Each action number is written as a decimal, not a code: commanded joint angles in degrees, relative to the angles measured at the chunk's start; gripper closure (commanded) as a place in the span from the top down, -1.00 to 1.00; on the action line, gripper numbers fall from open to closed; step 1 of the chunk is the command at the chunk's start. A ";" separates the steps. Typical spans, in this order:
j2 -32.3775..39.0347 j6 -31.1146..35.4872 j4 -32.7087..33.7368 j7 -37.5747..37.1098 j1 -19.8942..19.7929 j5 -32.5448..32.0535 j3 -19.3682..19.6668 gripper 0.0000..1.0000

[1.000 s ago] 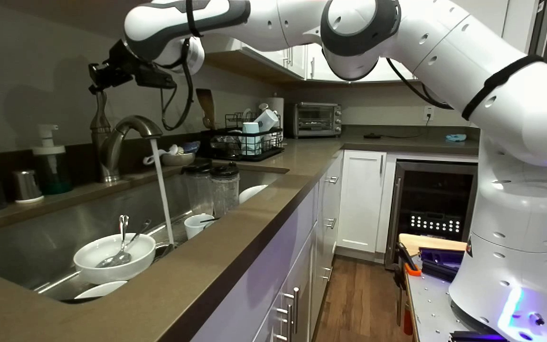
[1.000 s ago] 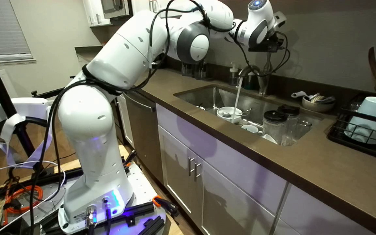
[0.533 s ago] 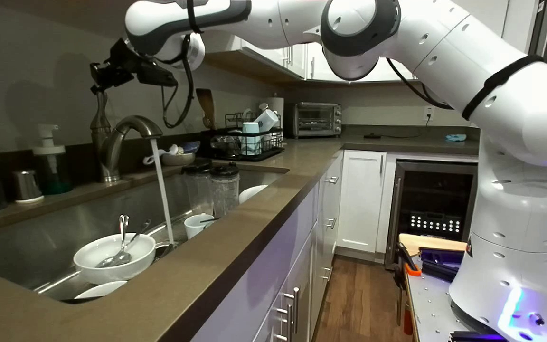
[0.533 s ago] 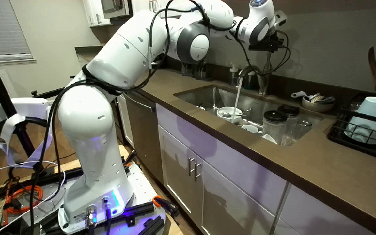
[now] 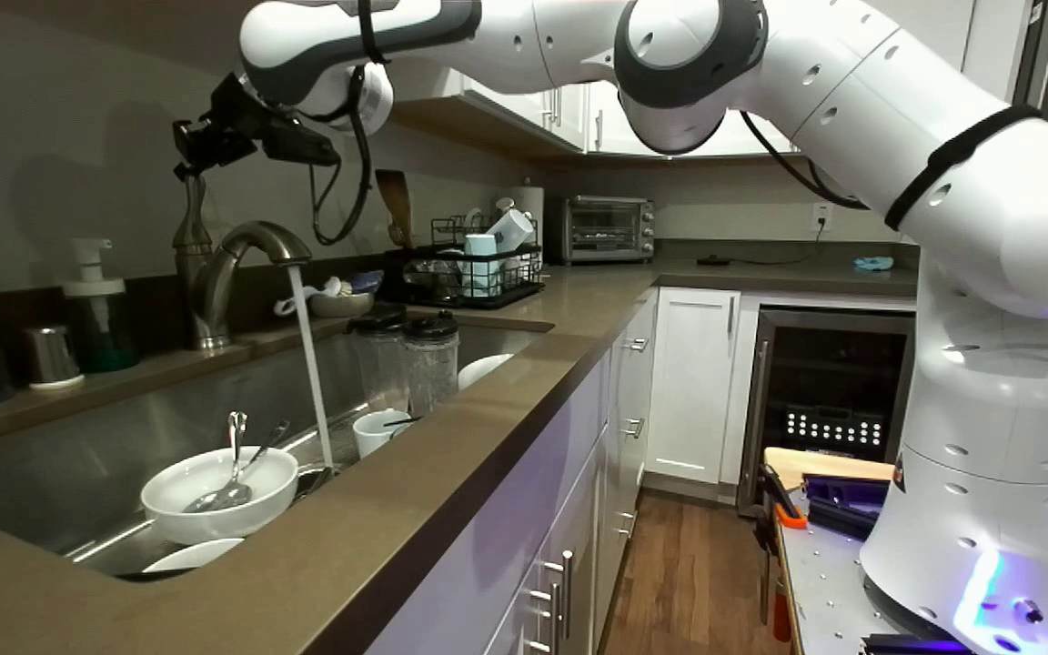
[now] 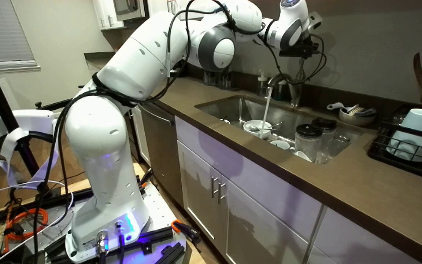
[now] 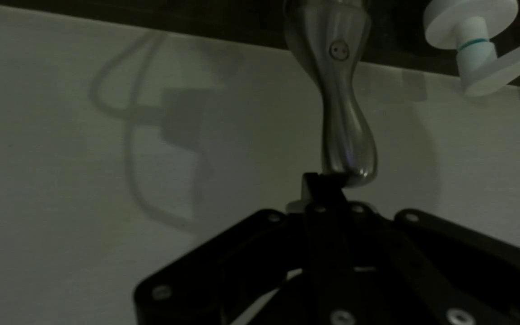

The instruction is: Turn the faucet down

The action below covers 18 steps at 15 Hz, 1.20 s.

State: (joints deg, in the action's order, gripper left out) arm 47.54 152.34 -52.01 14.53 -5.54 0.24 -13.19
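Observation:
The faucet (image 5: 215, 296) is a brushed-steel gooseneck tap behind the sink, also in an exterior view (image 6: 278, 77). Water (image 5: 312, 368) runs from its spout. Its lever handle (image 5: 194, 214) stands upright behind the spout and also shows in the wrist view (image 7: 343, 104). My gripper (image 5: 186, 168) is black and sits at the top end of the handle. In the wrist view my fingertips (image 7: 325, 180) are together and overlap the handle's end; they look to be at or touching it, not around it. In an exterior view (image 6: 299, 50) the fingertips are hidden.
The sink (image 5: 105, 418) holds a white bowl (image 5: 219, 496) with spoons, a white mug (image 5: 378, 432) and lidded jars (image 5: 431, 364). Soap dispensers (image 5: 92, 305) and a steel cup (image 5: 53, 355) stand beside the faucet. A dish rack (image 5: 497, 273) is further along. The wall lies close behind the handle.
The wrist and gripper have shifted very slightly, a little upward, between one second and half a second ago. Since then nothing visible has moved. The water runs throughout.

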 commanded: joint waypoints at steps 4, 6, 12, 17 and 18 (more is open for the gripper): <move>-0.87 0.47 -2.85 0.05 -0.21 -0.31 0.38 -0.96; -1.05 1.83 -3.79 -0.09 -0.23 -0.31 0.45 -0.96; -1.36 6.83 -7.02 0.07 -1.05 0.30 -0.05 -0.96; -2.04 10.96 -10.06 -0.45 -1.50 0.56 -0.07 -0.96; -2.23 11.41 -10.36 -0.51 -1.56 0.51 0.01 -0.96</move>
State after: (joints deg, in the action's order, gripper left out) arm 47.45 162.67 -56.89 14.28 -6.28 0.38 -13.18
